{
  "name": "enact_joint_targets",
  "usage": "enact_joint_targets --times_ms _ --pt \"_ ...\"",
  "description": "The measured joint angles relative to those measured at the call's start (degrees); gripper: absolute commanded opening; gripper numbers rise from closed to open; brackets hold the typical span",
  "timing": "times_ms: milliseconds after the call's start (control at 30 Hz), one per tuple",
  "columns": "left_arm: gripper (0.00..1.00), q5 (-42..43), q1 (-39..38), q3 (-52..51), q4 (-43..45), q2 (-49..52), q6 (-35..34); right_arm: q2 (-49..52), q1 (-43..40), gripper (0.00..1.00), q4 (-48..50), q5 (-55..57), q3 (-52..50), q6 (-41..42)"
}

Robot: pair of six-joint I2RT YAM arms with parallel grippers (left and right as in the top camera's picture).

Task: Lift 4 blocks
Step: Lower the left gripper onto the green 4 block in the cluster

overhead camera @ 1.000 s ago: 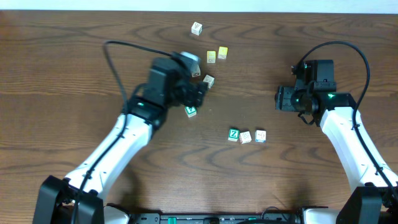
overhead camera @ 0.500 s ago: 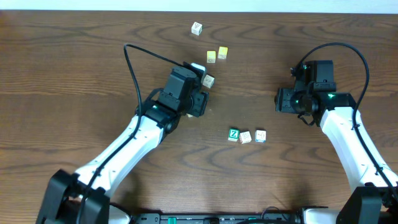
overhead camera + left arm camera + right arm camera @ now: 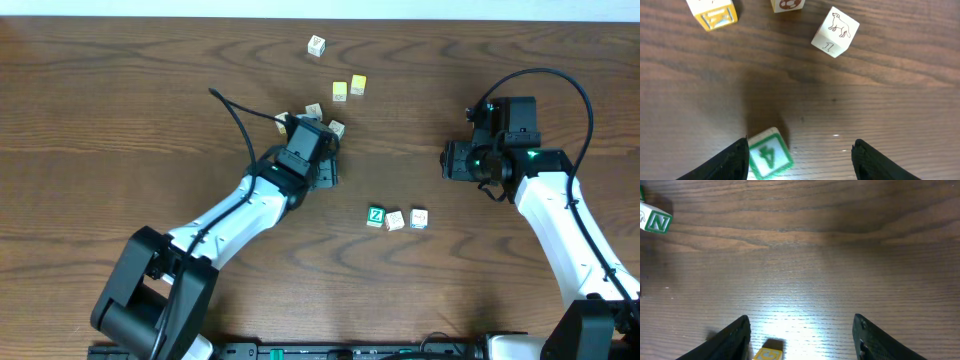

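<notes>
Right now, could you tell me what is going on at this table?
The left pincer stands open above a green block lying on the table, close to one finger, not yet lifted. The right pincer hangs open, holding nothing. The green Z block and two white blocks sit in a row, untouched.

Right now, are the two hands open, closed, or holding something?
Left hand: open above the green block, not gripping it.
Right hand: open, gripping nothing.

2 ylw cubes [image 3: 340,91], wood tbl [image 3: 100,100]
</notes>
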Motion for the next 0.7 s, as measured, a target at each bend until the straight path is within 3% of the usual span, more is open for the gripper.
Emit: enact_joint_targets --times_ms 267,700 --pt "0.66 -5.64 -2.21 0.02 -3.56 0.0 -9.57 -0.02 0.0 0.61 0.0 -0.07 0.0 0.0" --pt "0.67 -10.62 -2.16 0.02 -6.14 0.0 -16.24 0.0 0.0 0.58 0.02 -0.76 0.02 0.0"
